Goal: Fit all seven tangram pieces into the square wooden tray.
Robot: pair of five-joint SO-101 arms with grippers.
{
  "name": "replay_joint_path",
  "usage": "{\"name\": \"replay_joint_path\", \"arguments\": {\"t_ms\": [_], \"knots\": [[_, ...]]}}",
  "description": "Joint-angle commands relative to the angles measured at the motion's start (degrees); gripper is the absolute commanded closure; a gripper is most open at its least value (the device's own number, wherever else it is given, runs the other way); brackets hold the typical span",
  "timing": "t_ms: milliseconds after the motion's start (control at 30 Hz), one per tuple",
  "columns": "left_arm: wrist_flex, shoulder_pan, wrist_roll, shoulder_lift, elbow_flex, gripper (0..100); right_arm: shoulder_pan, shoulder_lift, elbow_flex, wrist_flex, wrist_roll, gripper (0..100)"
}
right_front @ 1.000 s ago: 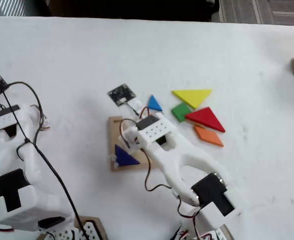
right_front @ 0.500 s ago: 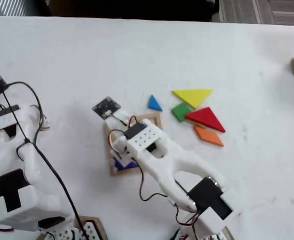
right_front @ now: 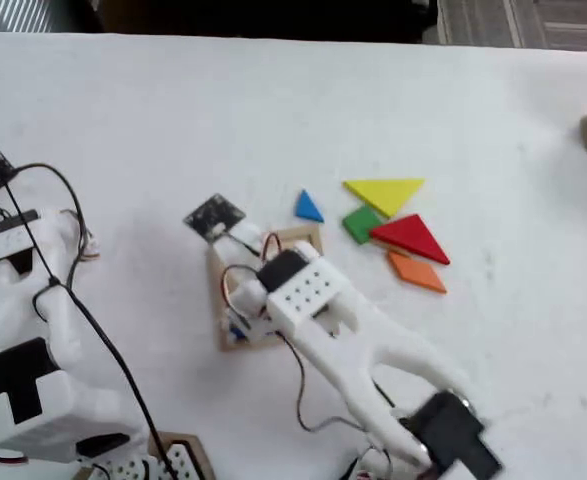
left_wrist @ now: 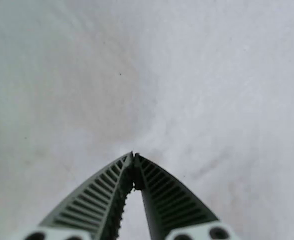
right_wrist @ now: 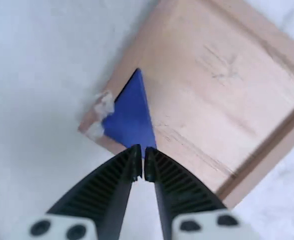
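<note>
Tray (right_wrist: 222,75): the blue triangle (right_wrist: 129,117) lies over its corner rim; the right gripper (right_wrist: 140,167), jaws closed, should nudge it slowly inward until flat.

Your high camera looks steeply down over the table (right_front: 273,110). Both wrist cameras face it at close range; the right wrist and high views share the wooden tray (right_wrist: 222,95).

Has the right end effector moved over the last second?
Yes. In the high view the right end effector shifted left, away from the unmoved light blue triangle.
</note>
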Motion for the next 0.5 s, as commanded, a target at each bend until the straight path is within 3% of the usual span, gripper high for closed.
{"name": "replay_joint_path", "arguments": {"t_ms": [0, 100, 333, 467], "knots": [[-1.14, 0.84, 0.18, -0.22, -1.85, 97, -3.03, -10.95, 7.12, -2.15, 4.57, 86.5], [-1.14, 0.84, 0.18, -0.22, -1.93, 97, -5.76, -10.51, 10.81, -5.32, 10.29, 75.1], [-1.14, 0.84, 0.18, -0.22, -1.85, 97, -9.54, -5.23, 12.4, -11.12, 29.63, 78.3], [-1.14, 0.84, 0.18, -0.22, -1.93, 97, -10.15, -3.03, 12.22, -13.05, 36.48, 78.3]]}}
